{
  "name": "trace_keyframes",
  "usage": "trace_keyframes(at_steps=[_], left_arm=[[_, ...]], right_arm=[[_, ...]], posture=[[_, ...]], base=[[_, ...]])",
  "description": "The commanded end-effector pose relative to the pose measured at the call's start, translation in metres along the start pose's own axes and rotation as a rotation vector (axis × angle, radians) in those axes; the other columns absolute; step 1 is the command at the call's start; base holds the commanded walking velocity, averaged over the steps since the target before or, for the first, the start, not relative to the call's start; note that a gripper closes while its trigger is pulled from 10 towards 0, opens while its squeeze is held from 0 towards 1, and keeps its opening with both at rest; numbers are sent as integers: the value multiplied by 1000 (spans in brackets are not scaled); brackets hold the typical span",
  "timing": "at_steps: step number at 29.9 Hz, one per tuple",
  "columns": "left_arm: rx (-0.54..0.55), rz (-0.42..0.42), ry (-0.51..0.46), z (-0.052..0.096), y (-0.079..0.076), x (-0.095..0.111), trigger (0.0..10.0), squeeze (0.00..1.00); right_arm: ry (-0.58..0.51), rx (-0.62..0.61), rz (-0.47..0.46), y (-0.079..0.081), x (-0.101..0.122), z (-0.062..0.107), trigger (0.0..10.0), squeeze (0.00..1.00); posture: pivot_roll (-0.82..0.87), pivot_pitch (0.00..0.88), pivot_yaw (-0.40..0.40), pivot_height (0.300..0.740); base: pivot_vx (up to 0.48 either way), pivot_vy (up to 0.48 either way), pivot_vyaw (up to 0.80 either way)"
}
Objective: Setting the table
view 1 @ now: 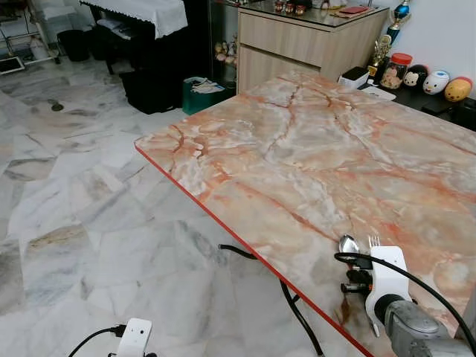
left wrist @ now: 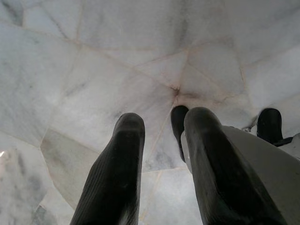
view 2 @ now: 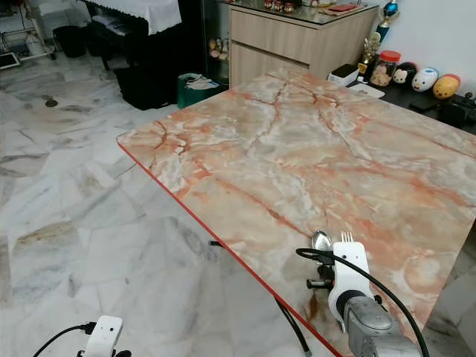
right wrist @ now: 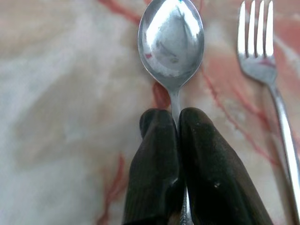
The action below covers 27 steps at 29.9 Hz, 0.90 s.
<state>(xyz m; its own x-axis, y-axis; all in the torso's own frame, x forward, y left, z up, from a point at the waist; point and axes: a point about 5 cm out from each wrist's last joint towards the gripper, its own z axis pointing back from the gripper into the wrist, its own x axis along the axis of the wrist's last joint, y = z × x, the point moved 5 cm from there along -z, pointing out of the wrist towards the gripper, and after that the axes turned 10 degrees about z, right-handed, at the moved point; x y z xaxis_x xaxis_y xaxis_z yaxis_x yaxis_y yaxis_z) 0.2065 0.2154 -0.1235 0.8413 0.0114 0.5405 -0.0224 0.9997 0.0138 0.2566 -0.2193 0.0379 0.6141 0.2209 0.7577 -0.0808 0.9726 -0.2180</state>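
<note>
Floor [left wrist: 93, 70] is passing under the left gripper [left wrist: 159, 140], hanging idle with fingers parted and holding nothing. Right gripper [right wrist: 176, 124] is pinching the spoon [right wrist: 171, 37] by its handle over the table [view 1: 297, 149] near its front edge, fork [right wrist: 257, 42] lying just beside. Judgement: the robot should be raising the spoon off the table.
</note>
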Motion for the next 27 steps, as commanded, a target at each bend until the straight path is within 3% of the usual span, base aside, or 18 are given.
trace_keyframes(at_steps=[1,6,7,14,16,21,27], left_arm=[[1,-7,6,1,1,-4,10000,0],[0,-7,1,0,-1,-3,10000,0],[-4,-7,0,0,-4,-3,10000,0],[-15,-15,6,-1,-13,-5,10000,0],[-7,-14,1,-1,-12,-6,10000,0],[10,-14,-5,1,-7,-10,10000,0],[39,-14,-18,2,-2,-11,10000,0]], right_arm=[[-73,-27,0,-3,15,-2,0,0],[-200,-25,-16,-1,37,0,157,0],[-264,-32,-35,1,49,3,10000,0],[-454,-134,-82,-8,77,12,10000,0],[-597,-265,-55,-25,96,25,10000,0],[-685,-352,-32,-39,103,37,10000,0],[-744,-329,-27,-37,101,42,10000,0]], posture=[[-7,0,2,740],[-5,0,-2,740],[-5,0,-2,740],[-4,0,-3,740],[-1,0,-5,740],[-8,0,-3,740],[-6,0,-7,740]], base=[[0,0,0],[0,0,0],[0,0,0],[0,0,0],[0,0,0],[0,0,0],[0,0,0]])
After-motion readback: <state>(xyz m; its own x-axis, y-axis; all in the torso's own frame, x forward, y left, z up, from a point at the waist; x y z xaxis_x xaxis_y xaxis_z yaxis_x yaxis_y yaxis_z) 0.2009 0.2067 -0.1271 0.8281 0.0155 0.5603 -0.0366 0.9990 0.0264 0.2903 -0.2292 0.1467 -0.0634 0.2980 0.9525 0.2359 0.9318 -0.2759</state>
